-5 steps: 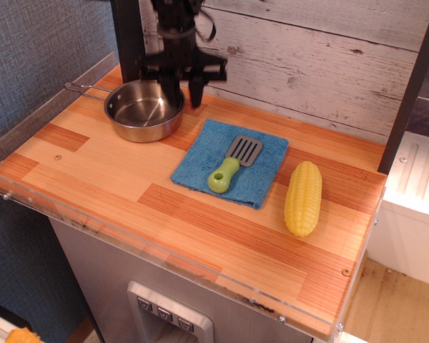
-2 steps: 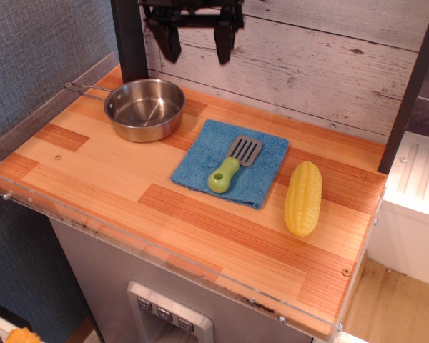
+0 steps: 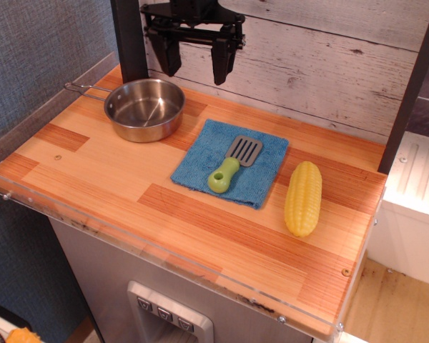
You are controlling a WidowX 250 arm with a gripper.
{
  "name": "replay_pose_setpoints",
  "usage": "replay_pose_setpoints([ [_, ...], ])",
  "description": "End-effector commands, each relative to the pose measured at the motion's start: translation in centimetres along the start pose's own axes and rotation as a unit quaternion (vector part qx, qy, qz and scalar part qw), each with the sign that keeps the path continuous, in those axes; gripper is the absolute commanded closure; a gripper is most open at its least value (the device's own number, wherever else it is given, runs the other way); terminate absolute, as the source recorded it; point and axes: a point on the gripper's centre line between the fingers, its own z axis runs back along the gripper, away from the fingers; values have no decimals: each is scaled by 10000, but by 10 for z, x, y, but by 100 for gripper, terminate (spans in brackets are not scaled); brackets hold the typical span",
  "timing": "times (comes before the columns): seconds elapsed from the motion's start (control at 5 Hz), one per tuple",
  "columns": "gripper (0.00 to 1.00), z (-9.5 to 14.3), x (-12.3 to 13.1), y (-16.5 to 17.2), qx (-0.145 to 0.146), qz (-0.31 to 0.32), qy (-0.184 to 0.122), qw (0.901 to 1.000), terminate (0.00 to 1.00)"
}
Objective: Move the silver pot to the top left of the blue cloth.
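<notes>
The silver pot (image 3: 144, 108) sits upright on the wooden counter at the back left, its wire handle pointing left. It is just off the upper left corner of the blue cloth (image 3: 231, 163), which lies flat in the middle of the counter. My gripper (image 3: 194, 70) hangs open and empty above the counter, behind and to the right of the pot, in front of the plank wall. It touches nothing.
A green-handled spatula (image 3: 232, 163) lies on the cloth. A yellow corn cob (image 3: 303, 198) lies to the cloth's right. A dark post (image 3: 127, 39) stands behind the pot. A clear rim (image 3: 93, 223) edges the counter's front and right.
My gripper let go of the pot's rim, rose and opened wide. Since the last frame it has come down slightly. The pot has not moved.
</notes>
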Motion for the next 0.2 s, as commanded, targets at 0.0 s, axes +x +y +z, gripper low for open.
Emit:
replay_pose_setpoints([
  [0.0,0,16,5,4,24,-38,-204,9998,100],
])
